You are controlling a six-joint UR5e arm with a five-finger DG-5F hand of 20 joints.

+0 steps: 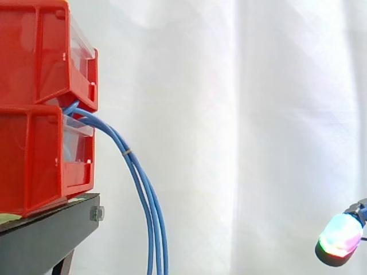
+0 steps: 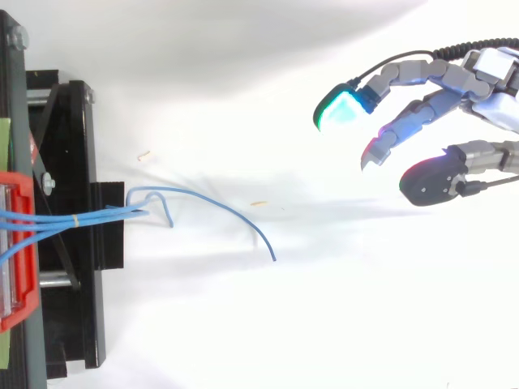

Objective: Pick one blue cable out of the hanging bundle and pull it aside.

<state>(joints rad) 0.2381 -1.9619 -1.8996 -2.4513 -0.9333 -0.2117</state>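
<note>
Hand: in the top view the hand (image 2: 478,81) comes in from the upper right. Its fingers are spread and only loosely bent, released, with nothing between them.
Fingertips: one pad (image 2: 340,109) glows green and cyan and lies nearest the cables. Another is dark with a red rim. In the side view one pad (image 1: 341,236) glows white, green and red at the lower right edge.
Hand to cables: well apart in both views.
Blue cables: the bundle (image 1: 146,195) comes out of the gap between the two bins. It arcs over and hangs close together past the stand's front edge, down to the bottom of the side view.
Tan band: a thin band (image 1: 127,152) rings the bundle on the upper part of the arc, just off the lower bin's front.
Loose ends: from above, one long cable (image 2: 231,211) sweeps farthest toward the hand's side and ends free. A shorter one (image 2: 162,203) curls into a small loop just beside the stand.
Red bins: the upper bin (image 1: 40,51) is stacked on the lower bin (image 1: 34,160), at the left.
Black stand: the stand (image 1: 46,235) carries the bins.
Scraps: two small tan scraps (image 2: 146,154) lie on the white ground near the cable ends.
White curtain: the curtain (image 1: 258,114) hangs behind everything.
</note>
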